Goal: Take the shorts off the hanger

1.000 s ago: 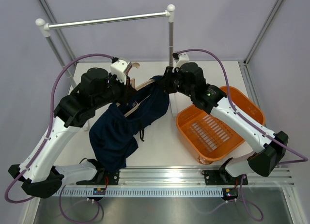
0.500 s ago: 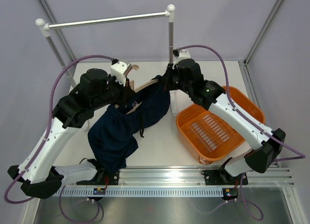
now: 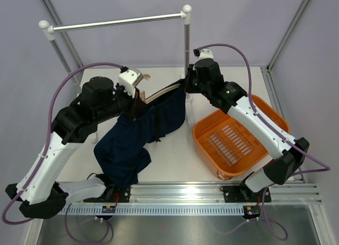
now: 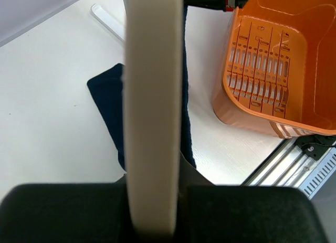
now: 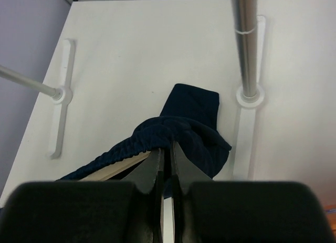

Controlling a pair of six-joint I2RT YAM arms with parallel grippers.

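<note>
White tabletop (image 3: 175,163) lies under both our arms. Left of its middle, our left gripper (image 3: 139,99) stays clamped on the wooden hanger (image 3: 161,92), with the navy shorts (image 3: 127,150) sagging toward the near edge. Our right gripper (image 3: 185,90), apparently pinched shut on the waistband, has pulled toward the far edge and bared more wood. We judge the removal underway, not finished.

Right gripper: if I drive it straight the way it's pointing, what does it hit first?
The shorts. The right gripper is clamped on the bunched fabric at its tips, so any advance pushes into that. Beyond it lies the table, the metal post off to one side; depth is hard to judge.
</note>
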